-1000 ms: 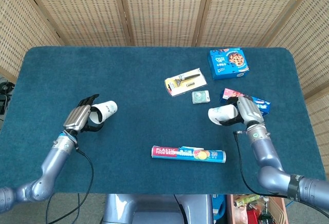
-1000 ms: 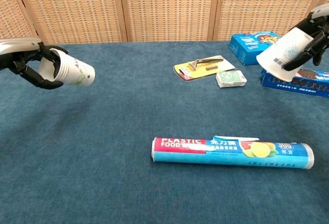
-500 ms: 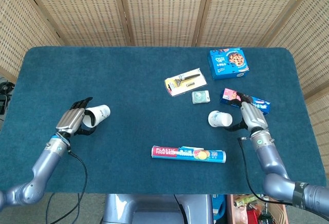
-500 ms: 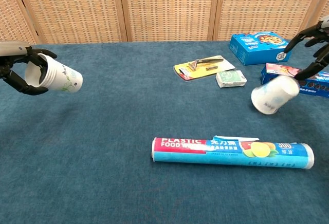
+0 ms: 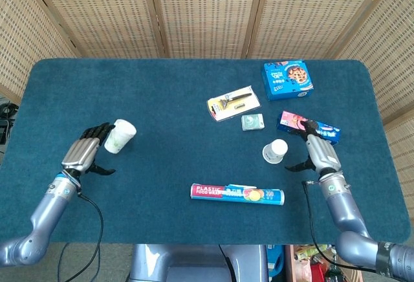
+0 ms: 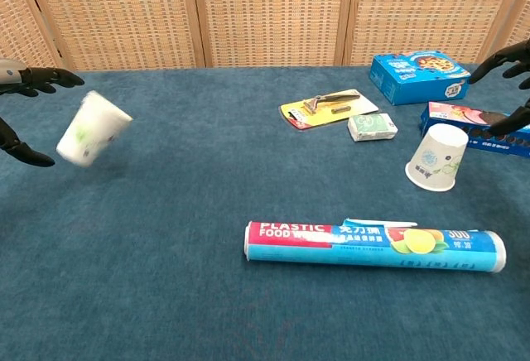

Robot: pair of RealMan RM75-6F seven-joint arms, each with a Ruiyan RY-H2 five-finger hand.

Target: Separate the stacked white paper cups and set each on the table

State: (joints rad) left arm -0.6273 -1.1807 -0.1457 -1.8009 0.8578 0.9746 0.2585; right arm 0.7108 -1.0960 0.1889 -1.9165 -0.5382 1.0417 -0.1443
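Paper cup (image 5: 119, 135) just beside open-fingered left hand (image 5: 83, 153).

Bench (image 5: 194, 110) wore dark teal cloth, woven screens behind. Food wrap roll (image 5: 237, 193) lay lengthwise near front edge. Right of centre, white paper cup (image 5: 274, 151) sat mouth-down. Left cup (image 5: 119, 135) blurred in chest view, tilted; contact with cloth unclear. Razor card (image 5: 233, 102) lay angled mid-bench, small green packet (image 5: 252, 121) just beside it. Blue cookie box (image 5: 288, 79) sat far right, flat cookie pack (image 5: 308, 126) nearer front.
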